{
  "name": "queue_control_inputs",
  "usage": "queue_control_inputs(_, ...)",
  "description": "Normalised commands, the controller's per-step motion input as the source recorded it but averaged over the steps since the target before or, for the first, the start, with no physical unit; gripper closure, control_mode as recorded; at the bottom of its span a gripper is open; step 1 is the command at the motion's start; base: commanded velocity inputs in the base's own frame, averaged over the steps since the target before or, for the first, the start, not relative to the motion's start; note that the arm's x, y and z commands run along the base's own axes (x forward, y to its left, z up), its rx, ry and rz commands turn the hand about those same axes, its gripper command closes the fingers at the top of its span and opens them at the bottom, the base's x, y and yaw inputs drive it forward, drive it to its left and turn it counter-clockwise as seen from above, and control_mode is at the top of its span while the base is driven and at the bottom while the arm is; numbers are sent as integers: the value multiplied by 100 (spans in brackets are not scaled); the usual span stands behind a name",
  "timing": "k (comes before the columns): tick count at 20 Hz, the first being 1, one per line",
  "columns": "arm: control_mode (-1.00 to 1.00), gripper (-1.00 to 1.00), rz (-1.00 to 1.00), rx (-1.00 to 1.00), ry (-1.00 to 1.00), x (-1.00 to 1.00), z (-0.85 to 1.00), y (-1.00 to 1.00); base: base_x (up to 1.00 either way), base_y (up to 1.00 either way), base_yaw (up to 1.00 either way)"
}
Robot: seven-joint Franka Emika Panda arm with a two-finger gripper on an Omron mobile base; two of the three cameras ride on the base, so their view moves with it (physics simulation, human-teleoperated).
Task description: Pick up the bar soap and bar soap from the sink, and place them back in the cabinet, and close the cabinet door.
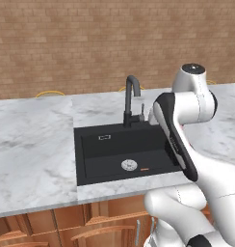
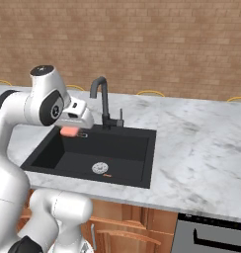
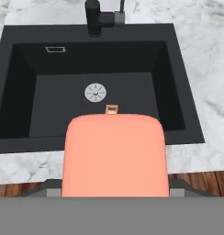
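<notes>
The salmon-pink rounded rectangular bar soap [image 3: 115, 156] is held in the gripper [image 2: 69, 131], closed on it and lifted above the black rectangular sink basin [image 3: 22, 105]. In the right base view the pink bar [image 2: 69, 131] is seen just under the white hand, over the left rear part of the sink [image 2: 127, 148]. In the hand view the pink bar covers the lower middle, and the fingers show on either side of it.

The smaller, thinner orange bar soap [image 3: 112, 109] is left lying on the sink floor, just beside the round silver drain disc [image 3: 95, 92]. It is also seen as a small orange strip [image 1: 144, 169] near the drain [image 1: 129, 165] in the left base view, and in the right base view [image 2: 106, 174] next to the drain [image 2: 100, 168].

The dark gooseneck faucet [image 1: 131, 99] is mounted at the rear edge of the sink, set into the white marble tabletop [image 1: 32, 140]. Low wooden cabinet fronts [image 1: 52, 226] are seen below the tabletop, and a brown brick wall [image 2: 142, 44] behind it. In the left base view the gripper is hidden behind the arm.
</notes>
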Motion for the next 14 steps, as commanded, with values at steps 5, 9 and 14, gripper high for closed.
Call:
queue_control_inputs(5, 100, 100, 0, 0, 0, -11, 11, 0, -23, 0, 0)
queue_control_inputs(9, 100, 100, 0, 0, 0, 0, 0, 0, -65, -12, -11)
queue_control_inputs(14, 100, 100, 0, 0, 0, 0, 0, 0, -51, -12, -31)
